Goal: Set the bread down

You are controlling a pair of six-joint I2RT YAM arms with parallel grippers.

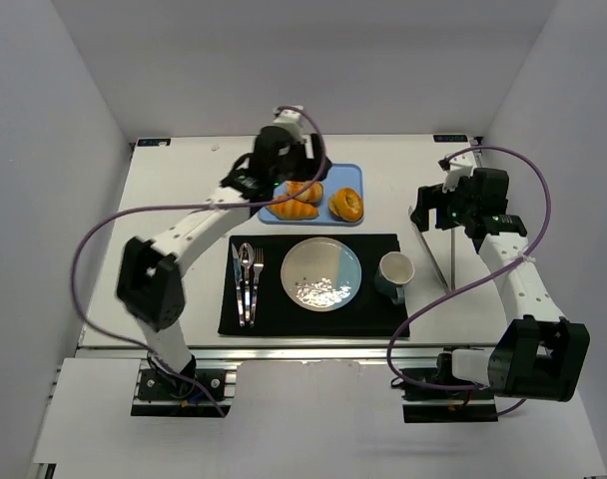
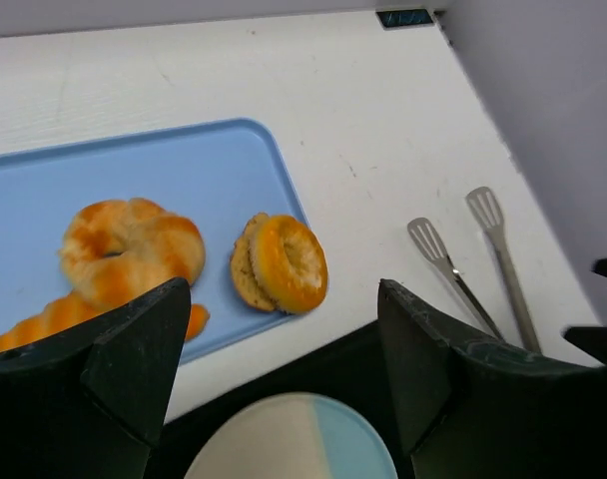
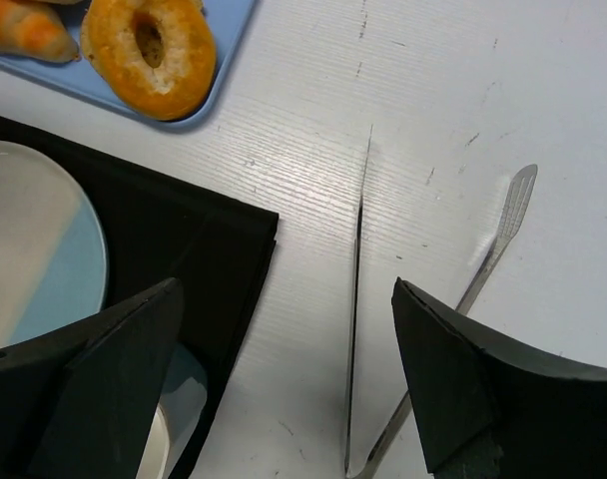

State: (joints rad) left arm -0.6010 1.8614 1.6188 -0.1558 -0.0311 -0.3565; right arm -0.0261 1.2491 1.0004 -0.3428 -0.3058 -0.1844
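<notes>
The bread lies on a blue tray (image 1: pixel 348 172) at the back of the table: a bagel (image 1: pixel 346 205) at its right end and two croissants (image 1: pixel 296 200) to the left. My left gripper (image 1: pixel 289 180) hovers open above the tray. In the left wrist view the bagel (image 2: pixel 284 262) shows between the fingers of the gripper (image 2: pixel 284 286), with a croissant (image 2: pixel 129 249) to its left. A white and blue plate (image 1: pixel 328 261) rests on a black placemat (image 1: pixel 284 319). My right gripper (image 1: pixel 435 212) hangs open and empty at the right.
A fork, knife and spoon (image 1: pixel 247 281) lie on the mat left of the plate, and a mug (image 1: pixel 394 271) stands to its right. Metal tongs (image 1: pixel 438 254) lie on the white table under the right gripper (image 3: pixel 286 289), beside the mat's edge (image 3: pixel 254 249).
</notes>
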